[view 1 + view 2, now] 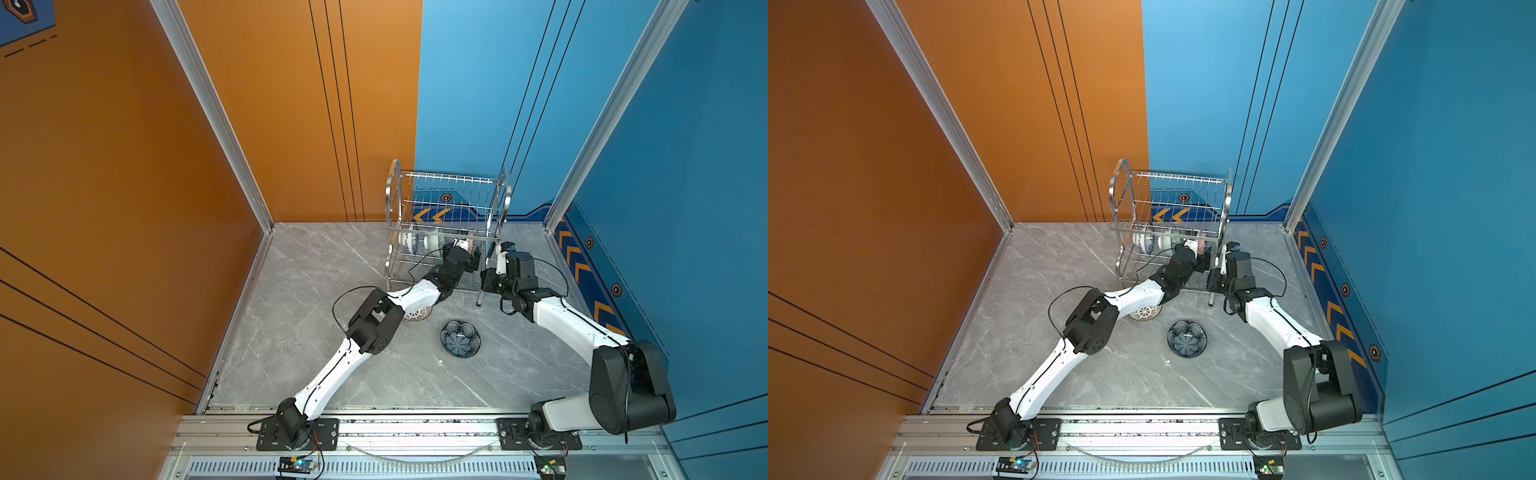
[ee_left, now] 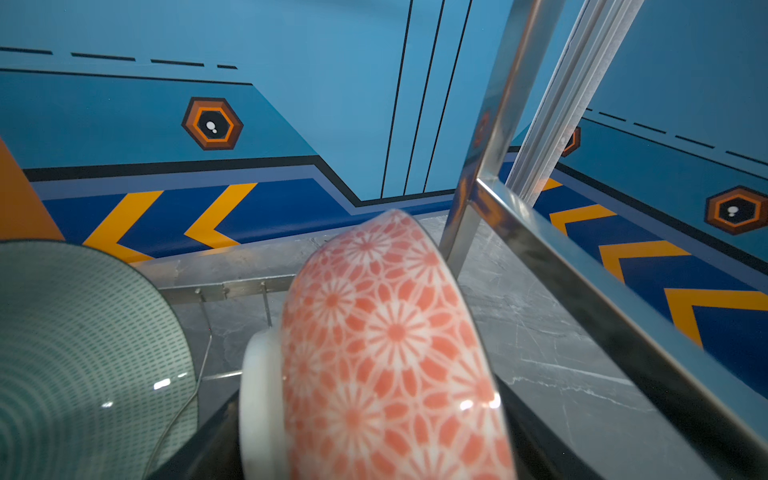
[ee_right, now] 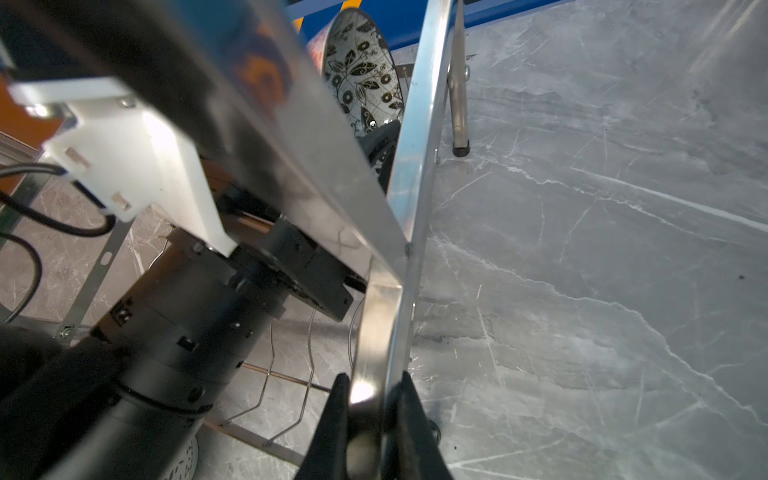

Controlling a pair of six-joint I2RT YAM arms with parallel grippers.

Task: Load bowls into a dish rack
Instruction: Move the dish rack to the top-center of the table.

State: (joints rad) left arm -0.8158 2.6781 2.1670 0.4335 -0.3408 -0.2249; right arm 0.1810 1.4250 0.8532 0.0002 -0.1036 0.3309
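Note:
The dish rack (image 1: 392, 183) (image 1: 1117, 183) stands at the back of the table. On its lower shelf a blue-floral bowl (image 1: 409, 243) and a mint green bowl (image 2: 83, 353) stand on edge. My left gripper (image 1: 473, 251) (image 1: 1202, 249) reaches into that shelf. The reddish leaf-patterned bowl (image 2: 386, 353) (image 3: 365, 75) stands on edge between its jaws, and whether the jaws touch it does not show. My right gripper (image 3: 372, 415) (image 1: 485, 279) is shut on the rack's right side frame (image 3: 399, 270). A dark navy bowl (image 1: 460, 338) (image 1: 1187, 338) sits upright on the table.
A white lattice bowl (image 1: 417, 314) (image 1: 1144, 312) lies on the table, partly hidden under my left forearm. The orange and blue walls stand close behind the rack. The rack's steel bar (image 2: 582, 291) runs just beside the reddish bowl.

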